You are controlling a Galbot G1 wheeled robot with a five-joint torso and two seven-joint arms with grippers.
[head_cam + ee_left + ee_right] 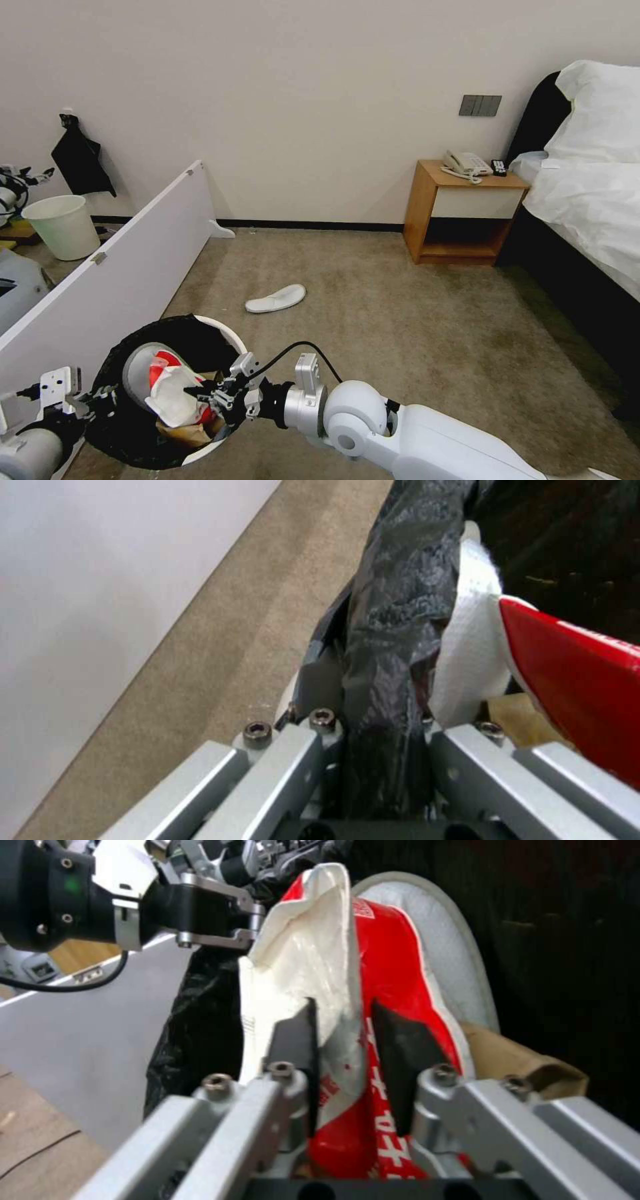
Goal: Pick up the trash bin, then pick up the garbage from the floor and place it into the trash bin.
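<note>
The left claw (100, 399) is pressed together on the rim of the trash bin (220, 331), with the black bag (393, 630) pinched between its two fingers, and it holds the bin above the carpet (413, 320). The right claw (212, 395) is just over the open mouth of the bin, across from the left claw, and its fingers are opening to let go of a red and white wrapper (353, 1005). The wrapper sits at the top of the bin, between the two claws. Just beyond the wrapper from the right claw a white slipper (137, 373) lies inside the bin against the black bag, and a piece of brown paper bag (520, 1060) shows beside and under the right claw. A second white slipper (275, 299) lies flat on the carpet, well ahead of both claws and apart from the bin. A white board (113, 280) stands just beside the left claw, on its outer side. Far beyond it is a plain white bucket (63, 225) near the wall. Far ahead to the right of the right claw stand a wooden nightstand (467, 213) and a bed (587, 193).
</note>
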